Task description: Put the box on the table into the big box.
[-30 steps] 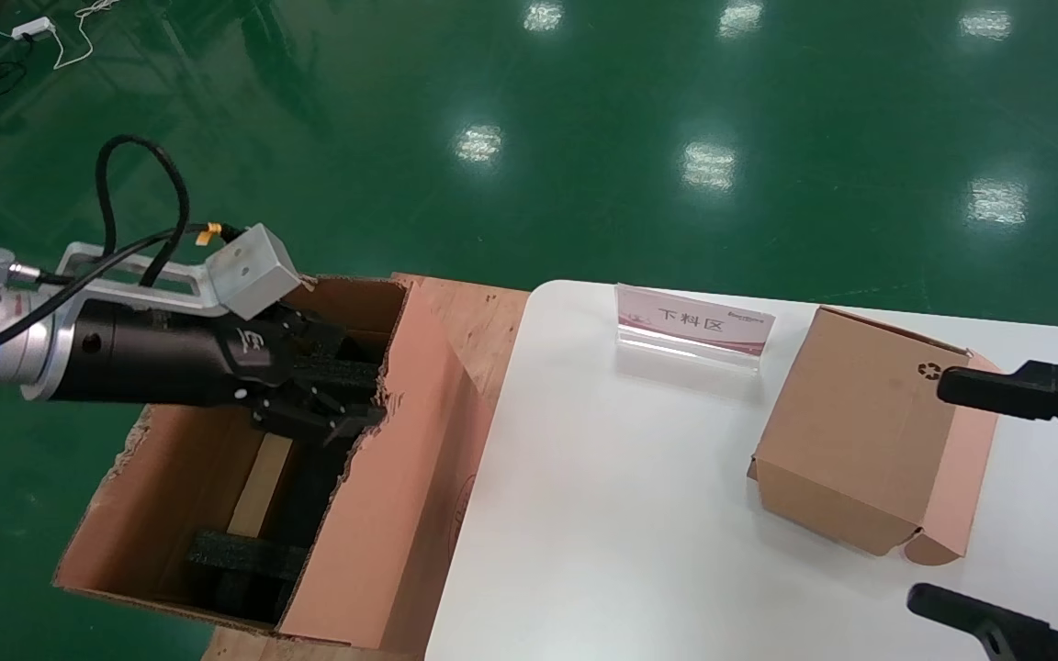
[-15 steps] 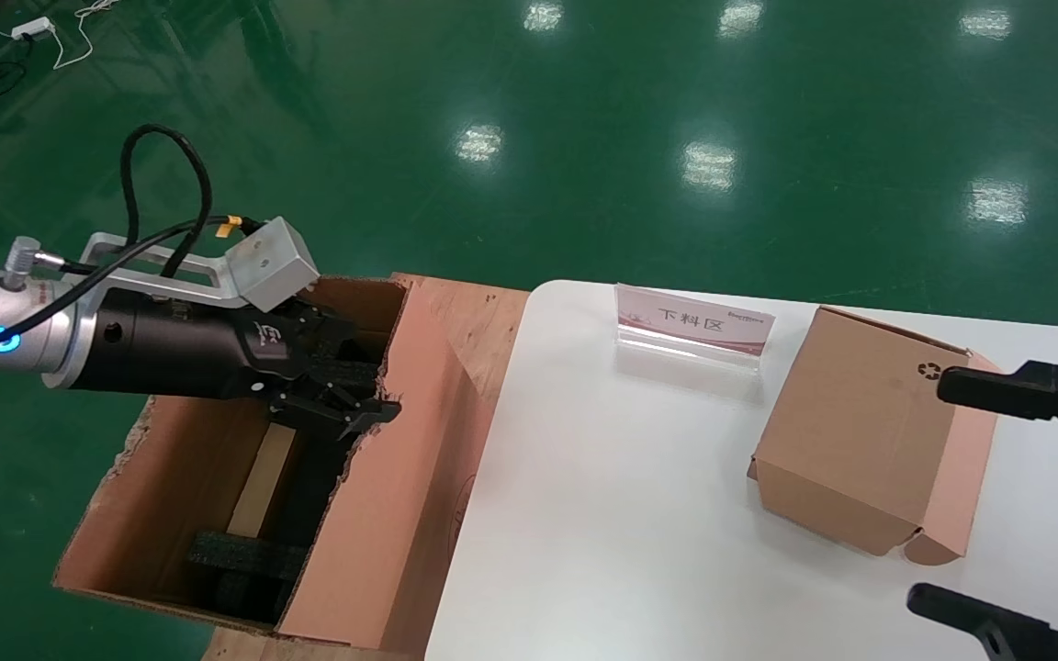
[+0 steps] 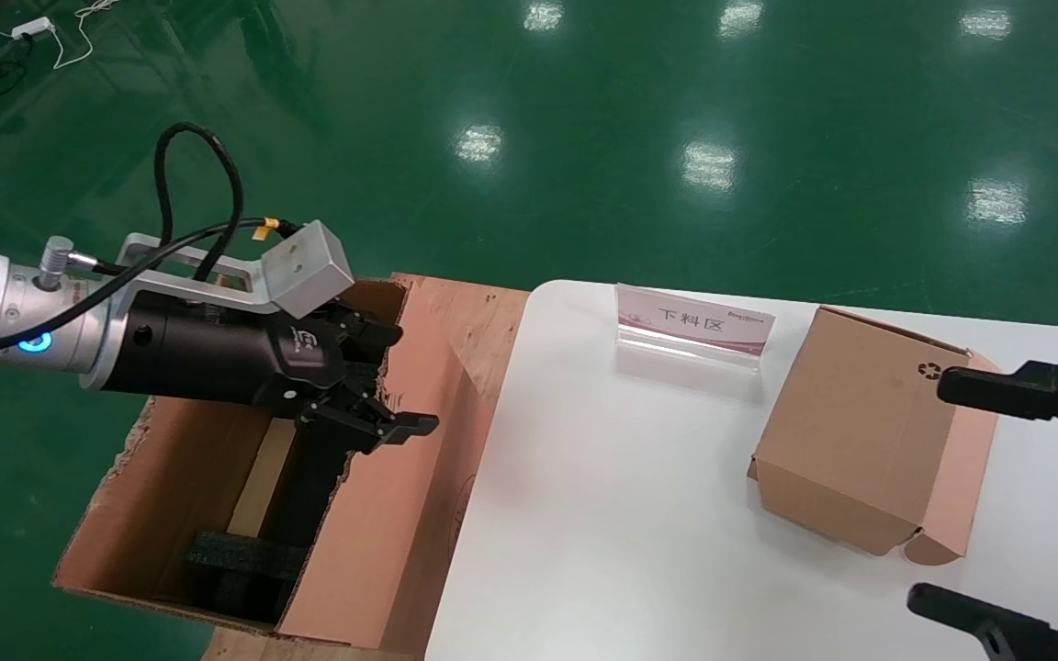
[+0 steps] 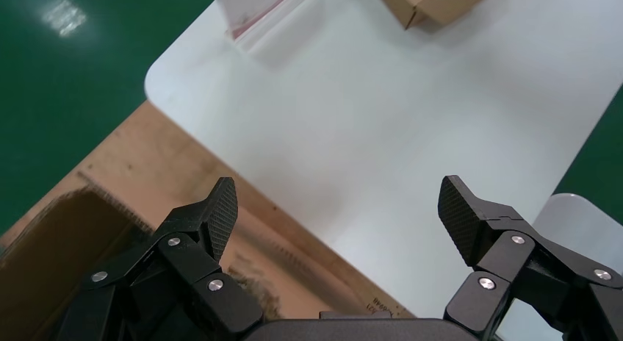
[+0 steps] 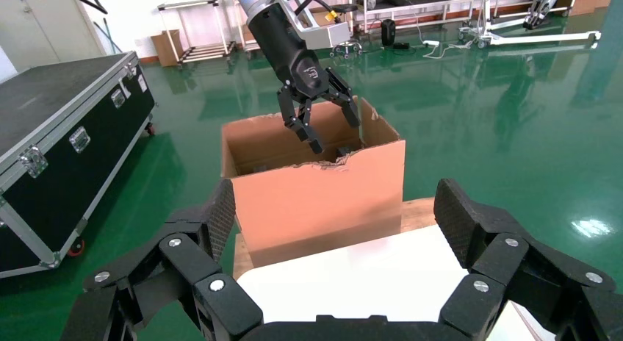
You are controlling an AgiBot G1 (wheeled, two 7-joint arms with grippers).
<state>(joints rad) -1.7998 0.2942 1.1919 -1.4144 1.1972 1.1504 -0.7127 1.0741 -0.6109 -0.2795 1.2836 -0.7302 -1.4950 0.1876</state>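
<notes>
On the tabletop (image 3: 602,514), well apart from the big box (image 3: 382,514), the box (image 3: 850,431) lay closed, so the task looked barely begun: gripping, carrying across and lowering in were all left to do. The left claw (image 3: 410,378) hung over the big box's torn rim, fingers spread wide and empty. Inside that carton were black foam blocks (image 3: 235,555) and a pale strip (image 3: 258,487) whose nature I could not tell. The right claw (image 3: 931,491) sat at the box's right end, fingers wide apart but not around it; whether it touched was unclear. The box sat skewed to the tabletop's edges. Its long axis seemed to run from near to far, leaning right, with the recycling mark (image 3: 930,371) at the far right corner and a rounded flap at the near right.
</notes>
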